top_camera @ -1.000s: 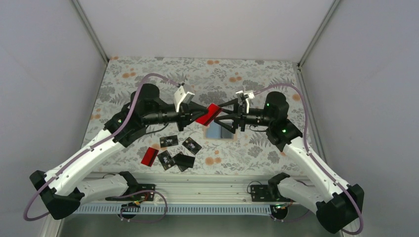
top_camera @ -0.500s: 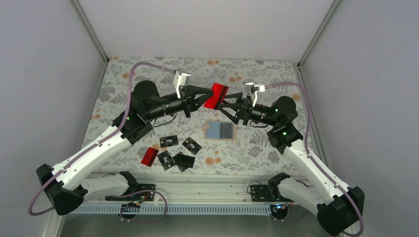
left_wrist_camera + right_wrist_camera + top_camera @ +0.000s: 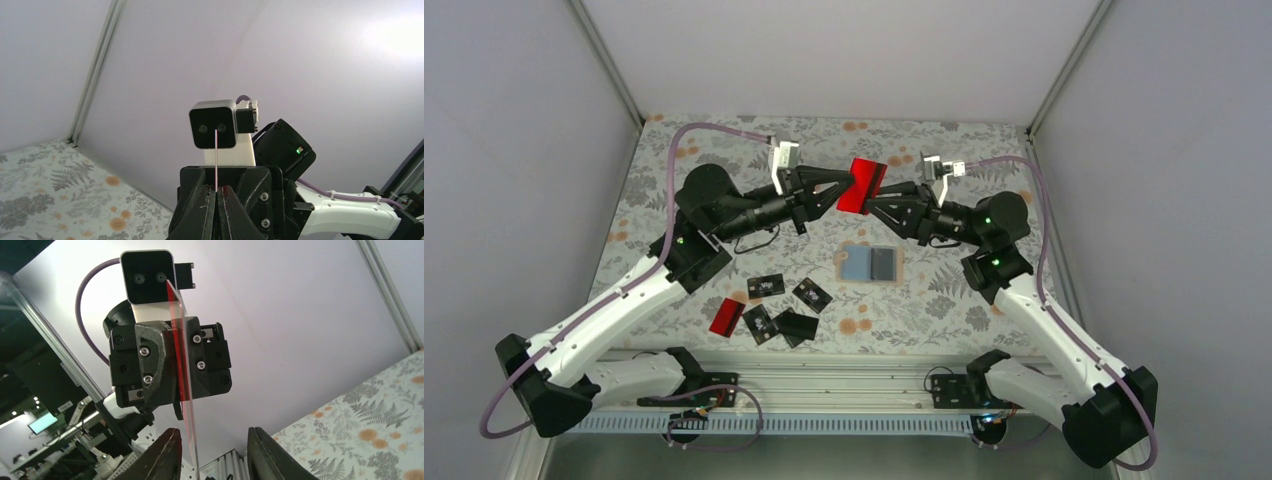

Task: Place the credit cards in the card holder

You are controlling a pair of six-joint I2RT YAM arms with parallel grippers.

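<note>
Top external view: the red card is in the air between the two arms, over the far half of the table.
Change, position: a second ago the red card was held a little lower. Both arms have since carried it up and away from the bases, so the card holder now shows fully.
Change, right claw: the right claw stood wide a second ago and has since narrowed around the card's free end.
Meaning for task: this reads as a handover from left to right, judged to be nearly complete. No card has yet gone into a pocket.
Left claw: the left claw is clamped shut on the red card, which stands edge-on from its tips in the left wrist view.
Right claw state: the fingers stand apart on either side of the card, and the right wrist view still shows a gap.
Arm pose: both forearms reach inward and meet nose to nose, wrists raised well above the table.
Card holder: lies open and flat on the table, blue inside up, below the claws.
Remaining cards: the black cards and a second red card lie loose near the left arm.
</note>
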